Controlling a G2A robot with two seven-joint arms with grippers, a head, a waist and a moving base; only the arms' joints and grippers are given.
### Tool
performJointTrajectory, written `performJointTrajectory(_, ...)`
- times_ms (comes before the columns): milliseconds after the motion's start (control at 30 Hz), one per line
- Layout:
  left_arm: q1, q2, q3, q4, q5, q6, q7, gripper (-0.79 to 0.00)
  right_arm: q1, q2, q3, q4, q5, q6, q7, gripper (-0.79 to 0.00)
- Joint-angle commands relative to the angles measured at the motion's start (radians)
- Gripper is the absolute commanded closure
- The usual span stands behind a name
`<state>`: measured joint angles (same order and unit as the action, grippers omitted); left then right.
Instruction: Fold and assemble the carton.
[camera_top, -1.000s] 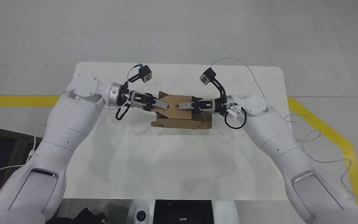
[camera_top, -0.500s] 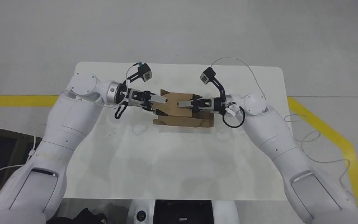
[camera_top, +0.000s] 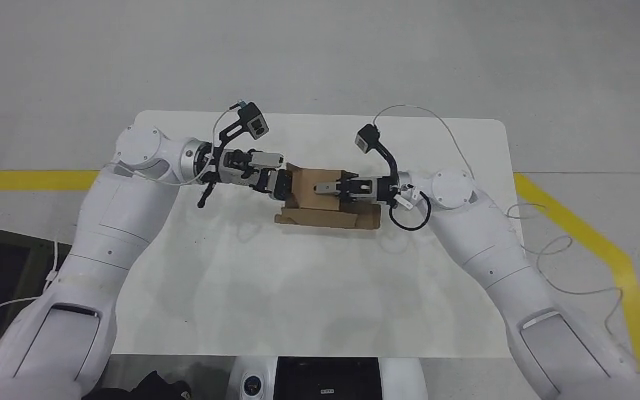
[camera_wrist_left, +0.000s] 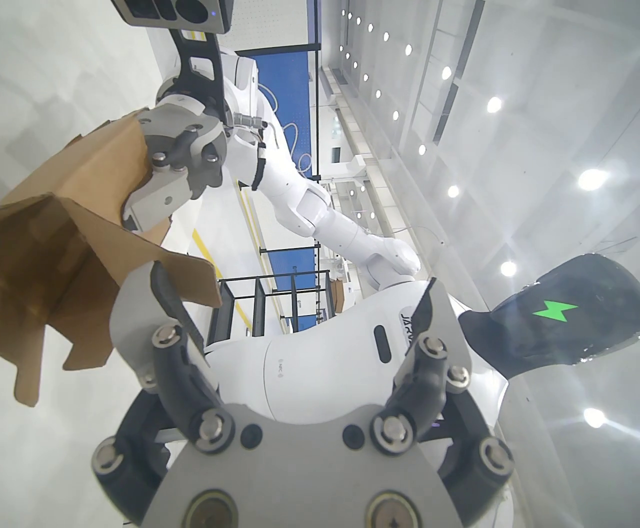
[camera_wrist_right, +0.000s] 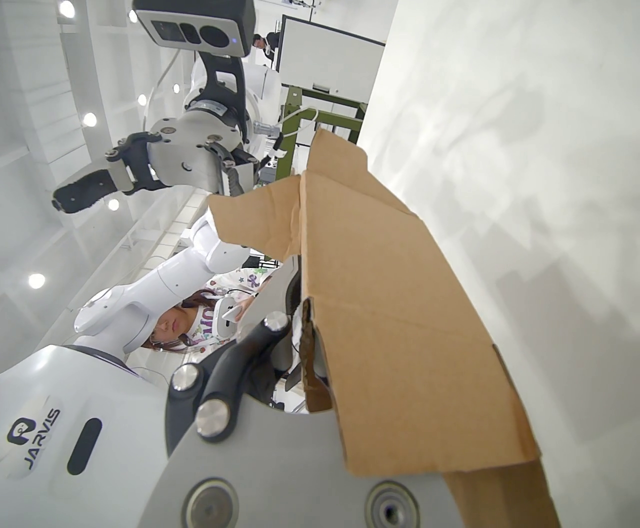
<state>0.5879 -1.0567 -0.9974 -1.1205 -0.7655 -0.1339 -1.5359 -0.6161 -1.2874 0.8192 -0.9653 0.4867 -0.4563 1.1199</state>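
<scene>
A brown carton (camera_top: 330, 208), partly folded with loose flaps, lies at the middle of the white table (camera_top: 200, 300). My right gripper (camera_top: 322, 187) reaches over it from the right and is shut on its upper wall; in the right wrist view that wall (camera_wrist_right: 390, 310) runs alongside the finger (camera_wrist_right: 287, 300). My left gripper (camera_top: 276, 181) sits at the carton's left end, open wide. In the left wrist view a corner flap (camera_wrist_left: 185, 275) lies just beside one of its fingers (camera_wrist_left: 167, 295), and nothing is between them. The right gripper (camera_wrist_left: 142, 207) shows beyond, clamped on the cardboard.
The table has bare room all around the carton, in front and on both sides. A yellow floor line (camera_top: 50, 180) runs beyond the table's left and right edges.
The left wrist has rolled and its gripper has drawn back a little from the carton's left end. The right gripper keeps its hold, and the carton has shifted slightly.
</scene>
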Motion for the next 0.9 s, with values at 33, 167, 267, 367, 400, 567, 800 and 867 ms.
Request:
performJointTrajectory(33,0.004,0.0,0.005,-0.008,0.002,0.004,0.0,-0.785,-0.001,-0.004,-0.004,-0.011,-0.006,0.007,-0.006,0.0)
performJointTrajectory(167,0.002,-0.004,0.015,-0.006,0.015,0.005,0.014,-0.785,0.001,-0.011,-0.011,-0.022,-0.015,0.012,-0.011,0.0)
performJointTrajectory(267,-0.003,-0.008,0.024,-0.01,0.044,0.0,0.034,-0.785,0.002,-0.015,-0.012,-0.025,-0.019,0.016,-0.016,0.0)
performJointTrajectory(367,-0.005,-0.011,0.031,-0.013,0.066,-0.007,0.053,-0.785,0.003,-0.018,-0.011,-0.025,-0.021,0.018,-0.015,0.0)
performJointTrajectory(400,-0.006,-0.012,0.033,-0.014,0.074,-0.009,0.058,-0.785,0.003,-0.018,-0.011,-0.025,-0.024,0.019,-0.014,0.0)
performJointTrajectory(567,-0.011,-0.017,0.043,-0.022,0.105,-0.013,0.081,-0.785,0.005,-0.022,-0.009,-0.03,-0.036,0.027,-0.017,0.0)
performJointTrajectory(800,-0.011,-0.018,0.039,-0.025,0.119,-0.01,0.09,-0.785,0.004,-0.024,0.001,-0.029,-0.046,0.03,-0.017,0.0)
performJointTrajectory(867,-0.012,-0.017,0.028,-0.018,0.112,-0.009,0.091,-0.785,0.003,-0.023,0.008,-0.024,-0.045,0.029,-0.019,0.0)
